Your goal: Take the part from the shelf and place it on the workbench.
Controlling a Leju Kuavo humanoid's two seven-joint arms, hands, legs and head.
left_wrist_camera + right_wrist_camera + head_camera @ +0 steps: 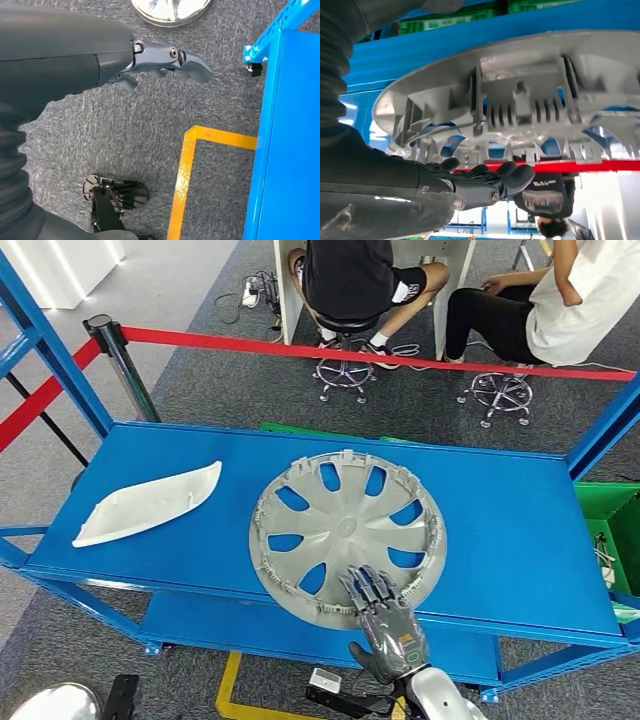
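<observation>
Grey plastic hubcap (347, 535) lies inner side up on the blue shelf (513, 530), its near rim overhanging, so the right hand (380, 615) rests open-fingered there; left hand (166, 60) hangs empty.

Head cam looks down from high at the blue shelf (490, 530). Left wrist cam faces carpet beside that shelf's edge. Right wrist cam sits close, turned over, at the grey wheel cover (516, 100), which the head view shares.

I see the hubcap (346, 531) — a grey, round wheel cover with curved spoke openings and clips around its rim — lying inner side up on the blue shelf (498, 530), near the front edge. My right hand (381, 618) rests on its near rim — fingers on it.
</observation>
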